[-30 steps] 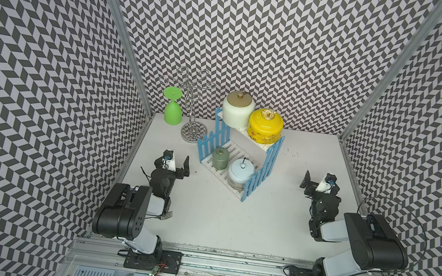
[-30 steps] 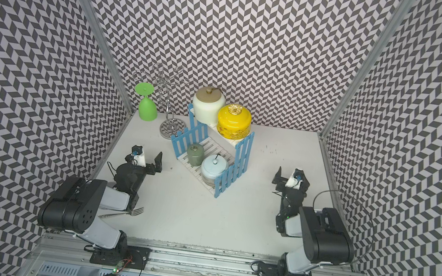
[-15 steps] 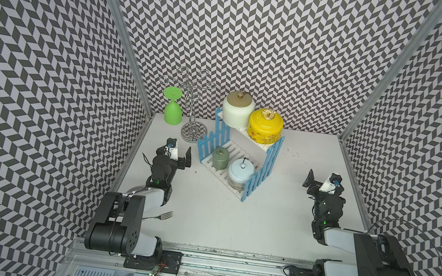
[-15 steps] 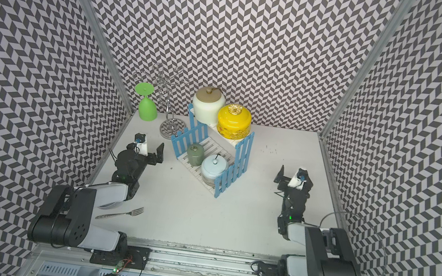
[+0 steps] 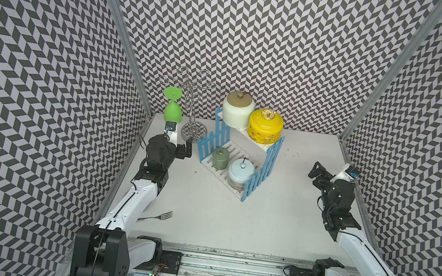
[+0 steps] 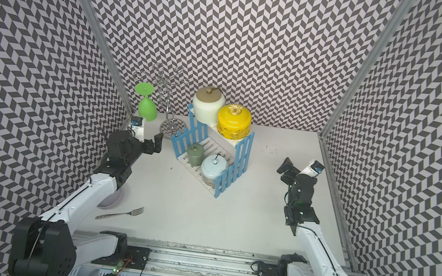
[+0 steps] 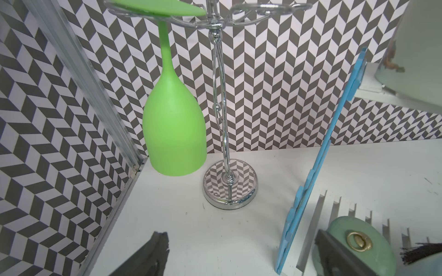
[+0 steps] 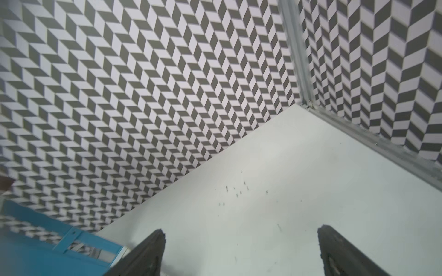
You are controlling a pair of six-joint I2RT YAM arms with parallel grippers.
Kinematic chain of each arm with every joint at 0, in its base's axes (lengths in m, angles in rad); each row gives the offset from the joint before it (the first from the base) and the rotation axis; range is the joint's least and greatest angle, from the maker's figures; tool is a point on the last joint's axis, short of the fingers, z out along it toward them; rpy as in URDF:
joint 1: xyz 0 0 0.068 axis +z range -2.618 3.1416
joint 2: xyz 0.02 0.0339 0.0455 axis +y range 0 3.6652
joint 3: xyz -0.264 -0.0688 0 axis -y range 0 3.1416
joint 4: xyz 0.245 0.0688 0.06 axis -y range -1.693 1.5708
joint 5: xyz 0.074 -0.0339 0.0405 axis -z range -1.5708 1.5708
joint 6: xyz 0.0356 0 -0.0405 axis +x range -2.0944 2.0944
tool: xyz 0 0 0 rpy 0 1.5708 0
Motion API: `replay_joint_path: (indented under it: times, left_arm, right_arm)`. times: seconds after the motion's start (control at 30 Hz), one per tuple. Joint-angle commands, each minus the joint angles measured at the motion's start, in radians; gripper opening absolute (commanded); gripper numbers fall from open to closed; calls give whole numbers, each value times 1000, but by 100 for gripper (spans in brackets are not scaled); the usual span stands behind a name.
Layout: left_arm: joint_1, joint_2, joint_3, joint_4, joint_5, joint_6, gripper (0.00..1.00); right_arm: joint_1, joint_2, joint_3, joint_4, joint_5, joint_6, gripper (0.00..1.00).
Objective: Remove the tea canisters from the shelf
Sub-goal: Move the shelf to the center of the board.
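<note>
Evidently untouched: four round lidded tea canisters (image 5: 265,127) sit on the blue-fenced white slatted shelf (image 5: 266,162); left gripper (image 7: 241,241) and right gripper (image 8: 241,231) gape empty.
Glazed jars look heavy, slick, breakable; grasp round the body, below the lid.

Grey-white chevron walls (image 5: 256,33) on three sides; white tabletop (image 5: 232,218); aluminium corner posts (image 5: 122,30).

My left arm (image 5: 134,205) stretches forward, and my left gripper (image 5: 181,145) has its jaws spread wide, holding nothing. My right arm (image 5: 358,255) reaches forward too, and my right gripper (image 5: 325,175) is just as wide and empty.
</note>
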Motion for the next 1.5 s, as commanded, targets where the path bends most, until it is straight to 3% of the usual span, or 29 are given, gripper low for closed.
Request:
replay_joint_path:
  times: [0.0, 0.17, 0.33, 0.63, 0.97, 1.17, 1.47]
  left_arm:
    - [5, -9, -7, -95, 52, -5, 100]
    - [4, 33, 3, -93, 109, -13, 100]
    - [11, 32, -24, -95, 153, -21, 100]
    - [16, 40, -19, -98, 159, -29, 100]
    - [32, 32, -22, -100, 210, -38, 100]
    - [37, 33, -28, -92, 215, -42, 100]
    - [46, 47, -10, -105, 229, -53, 100]
  right_arm:
    - [2, -65, -7, -84, -126, 49, 100]
    - [25, -82, 16, -119, -211, 67, 100]
    - [116, -86, 31, -149, -219, 111, 100]
    - [436, -92, 41, -138, -70, 137, 100]
    - [727, -30, 19, -20, 44, 17, 100]
    - [816, 19, 19, 34, 65, -27, 100]
    - [857, 130, 27, 89, 120, -40, 100]
